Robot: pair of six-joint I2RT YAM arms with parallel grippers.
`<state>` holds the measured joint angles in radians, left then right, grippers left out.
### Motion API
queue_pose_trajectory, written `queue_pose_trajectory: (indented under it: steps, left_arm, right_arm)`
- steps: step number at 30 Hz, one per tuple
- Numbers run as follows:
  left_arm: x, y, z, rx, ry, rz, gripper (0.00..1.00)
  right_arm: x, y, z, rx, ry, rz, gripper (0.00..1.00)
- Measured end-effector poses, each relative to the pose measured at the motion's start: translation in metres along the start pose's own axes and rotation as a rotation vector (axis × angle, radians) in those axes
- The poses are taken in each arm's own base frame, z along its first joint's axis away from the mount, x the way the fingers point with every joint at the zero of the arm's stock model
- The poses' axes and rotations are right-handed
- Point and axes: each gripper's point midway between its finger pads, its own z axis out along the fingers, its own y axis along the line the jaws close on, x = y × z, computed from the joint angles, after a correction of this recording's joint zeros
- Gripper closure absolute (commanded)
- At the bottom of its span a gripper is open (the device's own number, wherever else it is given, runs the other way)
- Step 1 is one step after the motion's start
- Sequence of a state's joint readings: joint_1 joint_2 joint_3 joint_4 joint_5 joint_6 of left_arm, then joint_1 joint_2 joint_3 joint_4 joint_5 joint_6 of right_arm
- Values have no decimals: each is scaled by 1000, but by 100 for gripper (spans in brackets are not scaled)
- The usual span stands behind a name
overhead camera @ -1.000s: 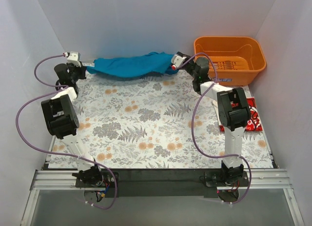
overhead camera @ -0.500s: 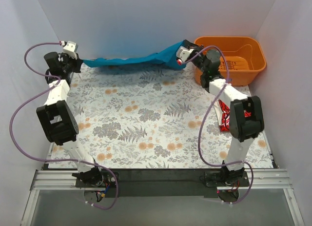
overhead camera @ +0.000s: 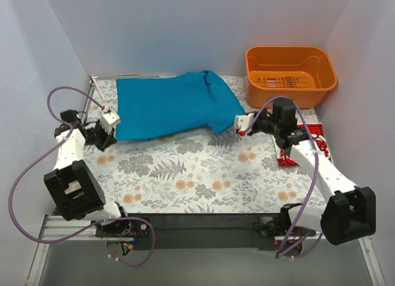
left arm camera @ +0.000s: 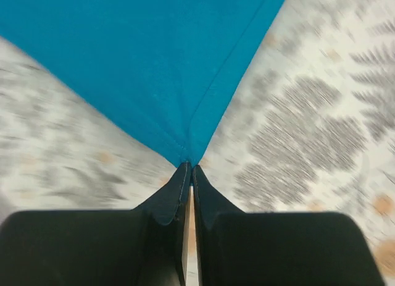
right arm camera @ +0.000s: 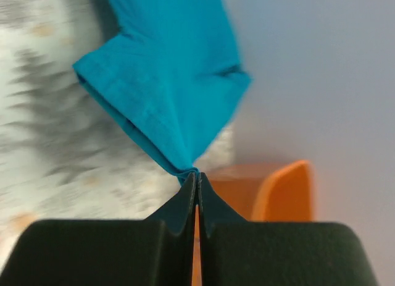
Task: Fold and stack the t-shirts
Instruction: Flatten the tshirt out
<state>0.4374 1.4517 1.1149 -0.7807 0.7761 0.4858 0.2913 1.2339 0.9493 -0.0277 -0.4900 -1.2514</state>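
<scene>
The teal t-shirt (overhead camera: 173, 104) is being spread out on the floral worktop (overhead camera: 185, 175), to the left of the orange basket (overhead camera: 254, 82). The left tool (overhead camera: 116, 135) is clamped on the shirt corner farthest from the basket, and the right tool (overhead camera: 236, 124) is pinched shut on a sleeve just in front of the basket's near-left corner. The red t-shirt (overhead camera: 321, 147) lies folded just in front of the basket, partly hidden by the right arm.

The floral-printed worktop (overhead camera: 185, 175) carries a plain teal-blue cloth t-shirt (overhead camera: 166, 107) being spread across its far middle, an orange plastic basket (overhead camera: 316, 94) at the far right corner, and a red t-shirt with white lettering (overhead camera: 320, 143) along the right edge.
</scene>
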Motion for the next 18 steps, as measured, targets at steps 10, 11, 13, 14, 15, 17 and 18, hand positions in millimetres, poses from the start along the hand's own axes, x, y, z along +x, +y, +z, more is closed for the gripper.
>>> queue_pose_trajectory:
  steps: [10,11,13,14,15,17,18]
  left_arm:
    - [106,-119,2,311,253,-83,100]
    - [107,-119,1,314,260,-76,100]
    - [111,-118,-1,316,277,-54,100]
    - [113,-118,-3,318,284,-45,100]
    - [114,-119,-4,321,289,-40,100]
    - [117,-119,-8,331,299,-28,100]
    - [118,-119,-10,336,303,-21,100]
  right_arm:
    - [8,163,-24,-432,69,121,99]
    - [5,167,-25,-451,66,120,99]
    - [-2,181,-28,-505,66,123,99]
    - [-4,187,-30,-530,68,128,99]
    - [-7,199,-36,-583,72,137,99]
    - [-12,213,-44,-647,74,145,99]
    - [-13,221,-50,-683,79,153,99]
